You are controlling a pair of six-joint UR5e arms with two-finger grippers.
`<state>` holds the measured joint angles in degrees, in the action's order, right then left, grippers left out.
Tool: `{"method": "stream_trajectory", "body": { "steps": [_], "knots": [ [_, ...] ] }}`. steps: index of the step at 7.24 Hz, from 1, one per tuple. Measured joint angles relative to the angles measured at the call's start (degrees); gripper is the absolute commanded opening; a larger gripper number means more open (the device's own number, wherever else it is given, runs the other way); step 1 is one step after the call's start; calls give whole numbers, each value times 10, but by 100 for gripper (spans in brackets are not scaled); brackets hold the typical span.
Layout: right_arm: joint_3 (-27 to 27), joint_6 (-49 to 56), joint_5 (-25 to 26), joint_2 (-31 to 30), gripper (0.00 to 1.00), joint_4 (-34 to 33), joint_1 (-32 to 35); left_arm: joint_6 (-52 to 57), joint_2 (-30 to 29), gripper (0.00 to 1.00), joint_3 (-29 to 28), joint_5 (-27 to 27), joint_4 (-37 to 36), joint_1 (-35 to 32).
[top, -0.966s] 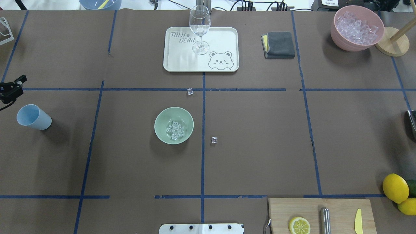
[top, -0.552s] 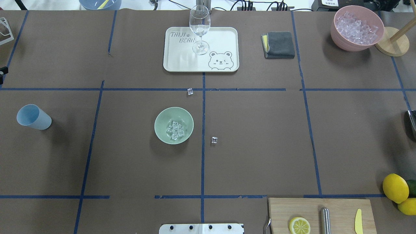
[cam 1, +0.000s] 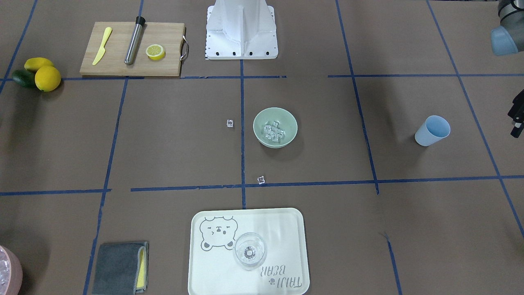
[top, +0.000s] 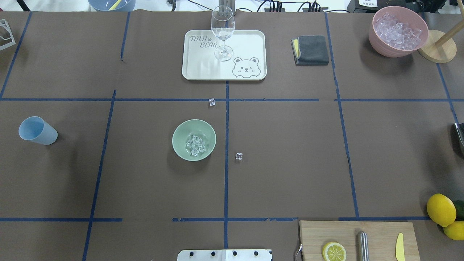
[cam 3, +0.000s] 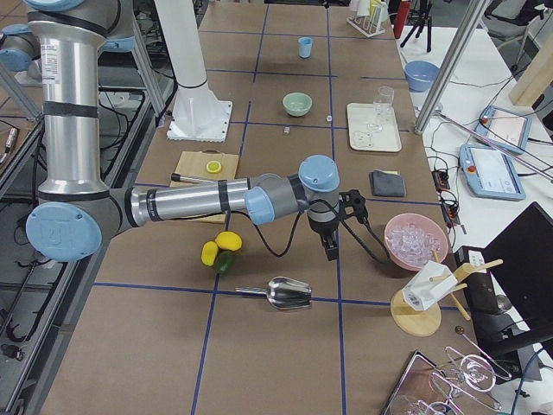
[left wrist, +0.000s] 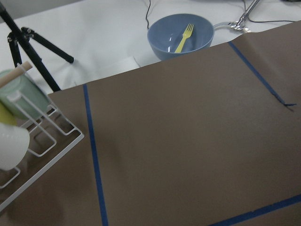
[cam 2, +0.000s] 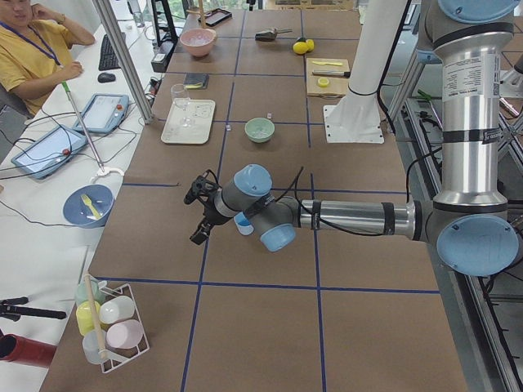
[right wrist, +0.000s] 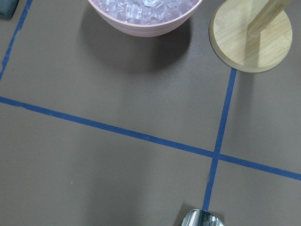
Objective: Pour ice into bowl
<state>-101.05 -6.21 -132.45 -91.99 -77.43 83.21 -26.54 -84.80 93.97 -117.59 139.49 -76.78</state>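
Observation:
The pale green bowl (top: 182,135) stands near the table's middle and holds several clear ice cubes (top: 195,145); it also shows in the front-facing view (cam 1: 286,123). Two loose ice cubes lie on the table, one beyond the bowl (top: 212,102) and one to its right (top: 239,156). The light blue cup (top: 37,130) stands upright at the far left and looks empty. My left gripper (cam 1: 516,114) is out of the overhead view, beyond the cup; it is open. My right gripper (cam 3: 331,242) hovers near the pink bowl, and it is open.
A pink bowl (top: 375,40) full of ice stands at the back right beside a wooden stand (top: 436,47). A wine glass (top: 222,29) stands on a white tray (top: 250,40). There are also a grey cloth (top: 311,50), a cutting board (top: 311,235), lemons (top: 440,209) and a metal scoop (cam 3: 289,294).
My left gripper has drawn back past the left edge of the overhead view, away from the cup. The cup, the bowl and the ice have not moved.

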Motion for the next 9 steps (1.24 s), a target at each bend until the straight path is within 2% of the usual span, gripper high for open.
{"method": "stream_trajectory", "body": {
  "steps": [1,3,4,5,7,9],
  "knots": [
    [-6,-5,-1,0,100,-1,0,10,-4,100,1,-6,-71,-15],
    [-19,-24,-3,2,100,-2,-5,119,-19,100,0,-20,-225,-66],
    [-32,-45,-4,5,100,-2,-16,176,-34,100,2,-38,-325,-91],
    [-49,-70,-4,14,100,-2,-37,213,-41,100,6,-79,-405,-120],
    [-83,-128,-2,59,100,-5,-99,234,-36,100,10,-144,-459,-144],
    [-125,-276,13,112,100,-5,-187,235,-36,100,11,-156,-466,-146]
  ]
}}
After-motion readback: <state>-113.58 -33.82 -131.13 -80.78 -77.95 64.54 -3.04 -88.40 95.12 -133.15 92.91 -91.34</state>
